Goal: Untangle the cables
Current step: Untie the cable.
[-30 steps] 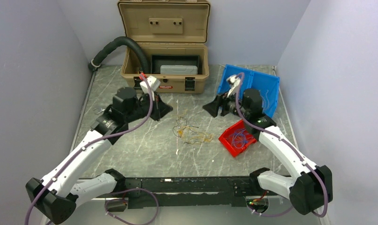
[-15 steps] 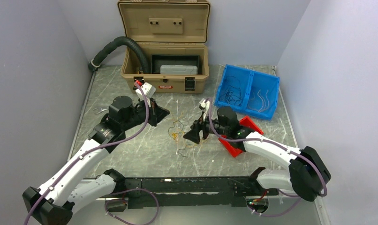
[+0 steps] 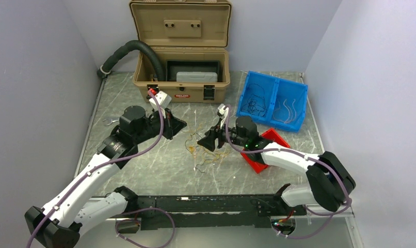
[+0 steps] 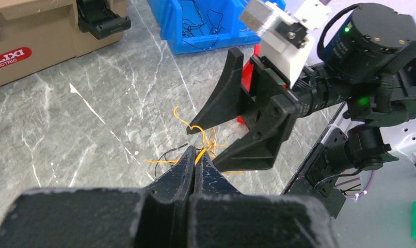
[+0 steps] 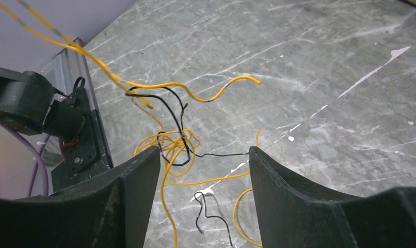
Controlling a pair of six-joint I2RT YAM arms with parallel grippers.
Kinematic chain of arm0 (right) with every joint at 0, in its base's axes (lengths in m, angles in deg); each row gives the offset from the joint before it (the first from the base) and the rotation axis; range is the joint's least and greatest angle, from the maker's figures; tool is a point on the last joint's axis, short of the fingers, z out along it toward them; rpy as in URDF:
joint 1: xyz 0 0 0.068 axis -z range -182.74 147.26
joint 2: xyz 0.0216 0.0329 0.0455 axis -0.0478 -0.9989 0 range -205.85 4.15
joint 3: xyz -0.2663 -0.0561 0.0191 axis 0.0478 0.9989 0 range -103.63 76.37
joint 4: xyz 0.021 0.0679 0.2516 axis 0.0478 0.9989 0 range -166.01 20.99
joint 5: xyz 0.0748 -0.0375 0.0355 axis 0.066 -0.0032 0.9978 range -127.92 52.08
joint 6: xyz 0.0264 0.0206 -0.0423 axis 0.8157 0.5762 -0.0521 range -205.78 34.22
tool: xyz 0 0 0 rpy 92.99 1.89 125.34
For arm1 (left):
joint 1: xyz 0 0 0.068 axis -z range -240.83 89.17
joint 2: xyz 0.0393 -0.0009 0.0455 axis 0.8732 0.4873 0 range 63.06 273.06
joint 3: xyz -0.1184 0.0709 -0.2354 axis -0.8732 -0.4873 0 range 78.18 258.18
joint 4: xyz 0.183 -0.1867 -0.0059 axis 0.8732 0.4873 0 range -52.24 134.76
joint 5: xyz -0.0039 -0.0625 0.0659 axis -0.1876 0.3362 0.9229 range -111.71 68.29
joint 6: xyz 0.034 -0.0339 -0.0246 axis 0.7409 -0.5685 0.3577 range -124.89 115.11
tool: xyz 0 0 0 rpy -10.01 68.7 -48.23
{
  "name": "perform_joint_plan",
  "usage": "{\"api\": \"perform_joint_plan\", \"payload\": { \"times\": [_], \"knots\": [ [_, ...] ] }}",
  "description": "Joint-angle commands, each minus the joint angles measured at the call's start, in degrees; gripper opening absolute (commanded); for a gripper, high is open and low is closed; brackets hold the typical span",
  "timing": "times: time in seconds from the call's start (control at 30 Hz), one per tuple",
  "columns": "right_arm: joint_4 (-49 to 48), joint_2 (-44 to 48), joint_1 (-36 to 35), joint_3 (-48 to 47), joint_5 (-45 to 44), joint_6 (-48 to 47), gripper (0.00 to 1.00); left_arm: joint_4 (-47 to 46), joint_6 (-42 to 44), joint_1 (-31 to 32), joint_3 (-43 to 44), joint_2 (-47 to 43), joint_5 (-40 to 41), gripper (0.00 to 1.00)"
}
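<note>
Grey marbled table point(image 3: 144, 165) carries an open tan case point(image 3: 182, 95) at the back, a blue bin point(image 3: 296, 101) on the right and a red bin point(image 3: 255, 161) nearer the middle. Between the arms, mid-table, lie the cables point(image 3: 206, 150): a loose tangle of yellow-orange and black strands. The left end effector point(image 4: 195, 155) is closed, its tips pinching a yellow-orange strand that rises from the tangle. The right end effector point(image 5: 203, 155) stands open, its two fingers point(image 5: 136, 191) spread either side of the knot, well above the table.
</note>
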State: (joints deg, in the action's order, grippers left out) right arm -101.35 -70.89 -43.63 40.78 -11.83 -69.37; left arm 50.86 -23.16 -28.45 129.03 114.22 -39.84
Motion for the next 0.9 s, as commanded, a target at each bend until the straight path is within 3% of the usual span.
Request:
{"api": "perform_joint_plan", "payload": {
  "times": [0.0, 0.2, 0.27, 0.3, 0.4, 0.63, 0.77, 0.87],
  "knots": [
    [-8.0, -2.29, -0.2, -3.17, 2.09, 2.45, 0.62, -1.63, 0.63, -0.06, 2.05, -1.32, -0.32, 0.0],
    [-10.44, -0.73, -0.36, -1.87, 2.7, 4.74, 0.18, -0.31, 1.03, -0.04, 2.25, -0.91, 0.79, 0.0],
    [-5.87, 0.82, -0.35, -2.89, -0.31, 4.35, 0.03, 0.74, 0.72, -0.08, 2.22, -0.73, 2.48, 0.0],
    [-2.4, 1.3, -0.34, -4.05, -2.18, 4.14, 0.0, 1.66, 0.17, -0.24, 2.3, -0.6, 4.03, 0.0],
    [4.35, 4.74, -0.18, -4.91, -10.11, 4.45, 0.0, 8.46, -2.93, -3.33, 4.17, 0.45, 12.87, 0.0],
    [19.47, 18.51, 4.26, -4.68, -29.14, 8.1, 0.0, 23.03, -2.9, -22.61, 10.36, 0.91, 20.63, 0.0],
    [36.77, 22.78, 17.38, -9.37, -38.14, 15.3, 0.0, 25.76, -3.7, -29.47, 10.13, -1.42, 26.67, 0.0],
    [43.65, 22.84, 28.68, -12.65, -37.94, 15.35, 0.0, 24.02, -6.9, -33.83, 6.85, -5.59, 30.0, 0.0]
  ]
}}
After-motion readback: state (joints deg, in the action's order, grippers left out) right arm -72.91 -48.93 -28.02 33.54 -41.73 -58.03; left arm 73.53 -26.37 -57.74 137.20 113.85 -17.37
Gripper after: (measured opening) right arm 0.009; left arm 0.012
